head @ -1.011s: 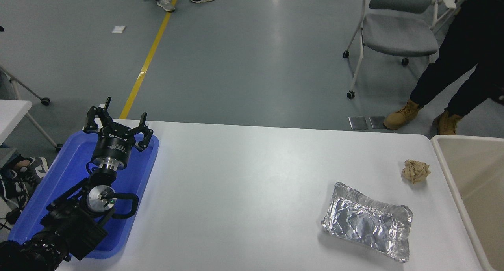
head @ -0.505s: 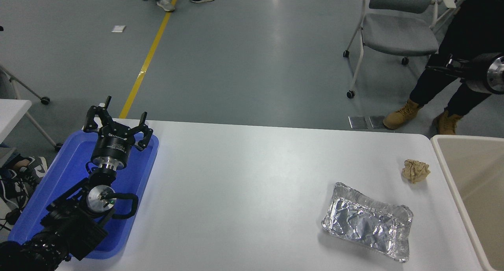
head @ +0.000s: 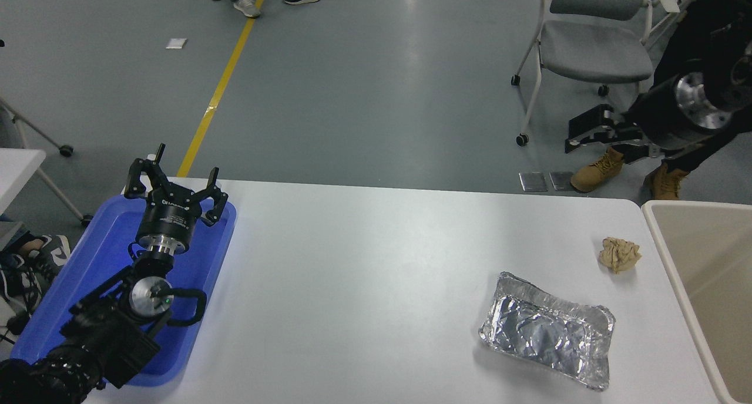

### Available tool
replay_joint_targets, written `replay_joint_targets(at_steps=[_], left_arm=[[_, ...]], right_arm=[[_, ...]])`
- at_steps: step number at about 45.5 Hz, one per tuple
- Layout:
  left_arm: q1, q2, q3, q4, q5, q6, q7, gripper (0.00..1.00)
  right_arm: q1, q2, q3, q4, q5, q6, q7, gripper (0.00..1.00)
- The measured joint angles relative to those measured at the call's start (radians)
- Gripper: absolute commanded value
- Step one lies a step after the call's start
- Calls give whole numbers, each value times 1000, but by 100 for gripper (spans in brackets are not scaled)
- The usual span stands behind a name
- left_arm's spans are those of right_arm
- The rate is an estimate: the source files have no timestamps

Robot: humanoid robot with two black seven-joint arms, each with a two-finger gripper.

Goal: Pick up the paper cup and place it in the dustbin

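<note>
White counter (head: 364,263), wide bare middle. Left claw (head: 176,184) spread open over blue tray (head: 76,286), lower left. Right claw (head: 590,133), grip unclear, upper right beyond the far edge. Dustbin (head: 675,275) at right edge. No cup visible.

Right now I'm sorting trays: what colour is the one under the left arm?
Blue tray, solid with no pattern, seen in the head view.

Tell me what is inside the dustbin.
The visible part of the dustbin shows only bare cream walls, with no paper cup there. Most of its inside runs off the picture's right edge, so what lies there cannot be seen.
</note>
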Motion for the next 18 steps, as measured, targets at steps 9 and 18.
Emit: replay_joint_targets(at_steps=[9, 18], left_arm=[[0, 0, 0, 0, 0, 0, 0, 100], [0, 0, 0, 0, 0, 0, 0, 100]], right_arm=[[31, 73, -5, 34, 7, 38, -2, 100], [39, 109, -6, 46, 9, 62, -4, 100]])
